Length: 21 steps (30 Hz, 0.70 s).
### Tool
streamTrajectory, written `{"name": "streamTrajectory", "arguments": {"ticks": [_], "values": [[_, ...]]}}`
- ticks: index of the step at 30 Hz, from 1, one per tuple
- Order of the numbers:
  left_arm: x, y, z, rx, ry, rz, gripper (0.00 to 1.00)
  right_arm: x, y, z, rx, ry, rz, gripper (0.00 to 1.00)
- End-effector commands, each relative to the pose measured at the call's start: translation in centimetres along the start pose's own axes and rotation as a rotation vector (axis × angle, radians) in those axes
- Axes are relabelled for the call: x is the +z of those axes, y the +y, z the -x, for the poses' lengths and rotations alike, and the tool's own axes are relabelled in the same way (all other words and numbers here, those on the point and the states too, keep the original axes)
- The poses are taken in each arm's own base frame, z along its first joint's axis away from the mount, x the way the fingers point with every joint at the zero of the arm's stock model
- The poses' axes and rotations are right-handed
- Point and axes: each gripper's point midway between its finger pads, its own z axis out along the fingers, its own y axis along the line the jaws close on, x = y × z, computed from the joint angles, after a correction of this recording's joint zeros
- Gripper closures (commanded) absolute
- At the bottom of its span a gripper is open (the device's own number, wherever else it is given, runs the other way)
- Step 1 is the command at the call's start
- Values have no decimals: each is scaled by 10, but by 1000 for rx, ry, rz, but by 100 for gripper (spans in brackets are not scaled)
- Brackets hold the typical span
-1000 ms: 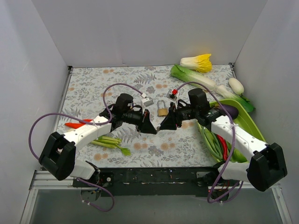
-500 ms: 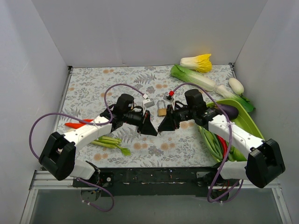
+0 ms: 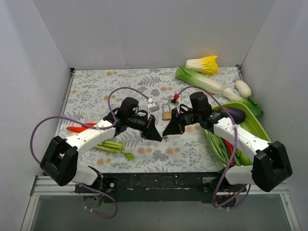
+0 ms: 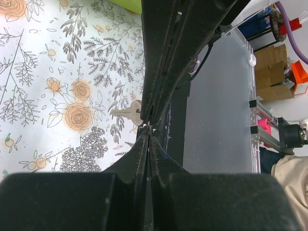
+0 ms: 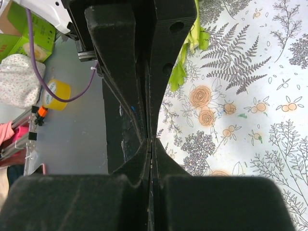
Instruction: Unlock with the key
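The key, small and pale silver, sticks out sideways right where the two grippers' tips meet, above the floral cloth. My left gripper is shut, its tips pinching the key's head. My right gripper faces it tip to tip, shut on the same key from the other side. The right wrist view shows no key, only the left arm's black fingers. A brass padlock with a silver shackle stands on the cloth just behind both grippers.
A green tray at the right holds an eggplant. Green stalks lie beside it. Bok choy, a yellow-white cabbage and a white vegetable lie at the back right. A red vegetable and green stalks lie left. White walls enclose three sides.
The right gripper has slid a little left toward the left gripper's tips and gone from open to shut there. The left arm has stayed still.
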Motion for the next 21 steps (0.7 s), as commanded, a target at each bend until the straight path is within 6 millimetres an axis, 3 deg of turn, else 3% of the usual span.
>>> {"name": "streamTrajectory", "arguments": {"ticks": [1, 5, 6, 8, 10, 12, 13, 15, 16, 21], "values": [[-1, -6, 18, 64, -34, -1, 100, 1, 8, -1, -15, 5, 61, 99], [-2, -4, 24, 58, -55, 29, 97, 1, 12, 3, -21, -23, 63, 99], [-3, -3, 27, 48, -66, 43, 89, 0, 7, 3, -14, -36, 35, 99], [-7, 1, 38, 57, -111, 97, 60, 0, 4, 11, -17, -74, -7, 99], [-12, 4, 44, 34, -158, 147, 42, -1, 2, 14, 17, -113, -25, 99], [-22, 2, 56, 37, -239, 191, 22, -3, 6, 29, -33, -195, -33, 99], [-25, -1, 62, 42, -273, 195, 19, -3, 5, 26, -19, -216, -35, 99], [-34, -13, 78, 75, -375, 192, 13, -7, 8, 40, -29, -296, -48, 99], [-34, -10, 72, 10, -401, 191, 12, -7, 6, 39, -24, -310, -59, 99], [-47, -23, 89, -87, -629, 130, 14, -19, 8, 62, -41, -470, -104, 99]]}}
